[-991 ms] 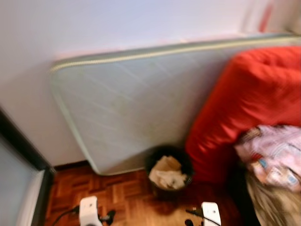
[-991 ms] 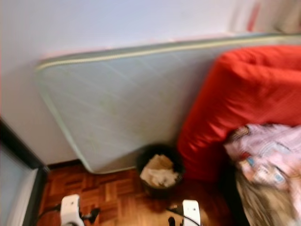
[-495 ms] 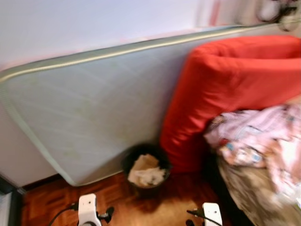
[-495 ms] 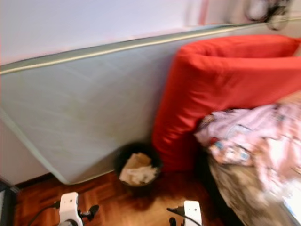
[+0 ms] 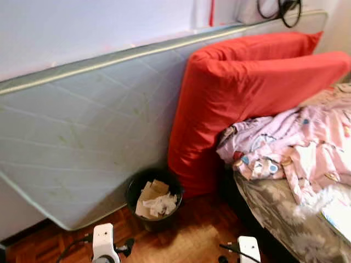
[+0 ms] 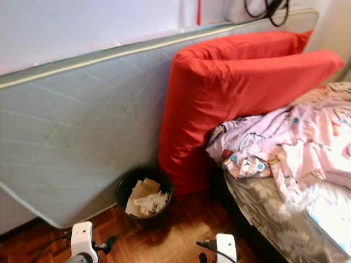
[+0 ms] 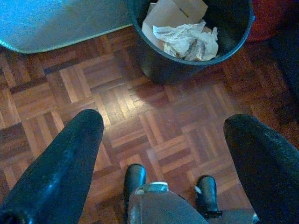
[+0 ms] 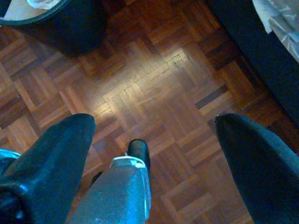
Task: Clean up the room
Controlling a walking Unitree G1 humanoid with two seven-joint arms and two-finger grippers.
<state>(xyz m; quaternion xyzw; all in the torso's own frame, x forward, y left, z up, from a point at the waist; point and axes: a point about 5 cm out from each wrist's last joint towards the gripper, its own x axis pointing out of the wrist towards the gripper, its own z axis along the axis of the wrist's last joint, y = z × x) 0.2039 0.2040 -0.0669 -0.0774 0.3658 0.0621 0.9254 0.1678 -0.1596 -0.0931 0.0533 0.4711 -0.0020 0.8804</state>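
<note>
the room's clutter centres on a round black plastic waste bin (image 5: 152, 194), partly filled with crumpled white paper and torn cardboard (image 7: 182, 32), standing on the dark parquet floor (image 8: 154, 88) against the foot of a pale grey quilted mattress (image 5: 82, 131) leaned on the wall, just beside a large red cushion (image 5: 241, 87). a rumpled pink patterned sheet (image 5: 296, 142) spills over the grey floral bed (image 5: 274, 213) to my right.

risk, as i judge it: the bin is only partly full, but tipping it could spill paper onto the floor; a careless step forward could knock the bin over or nudge the leaning mattress; the loose sheet could snag on a finger if i reach across the bed.

pose: both arms hang low in front of me. my left gripper (image 7: 163, 140) points down at the floor near the bin, fingers spread wide and holding nothing. my right gripper (image 8: 154, 135) hangs over bare parquet between bin and bed, fingers likewise apart and empty.
</note>
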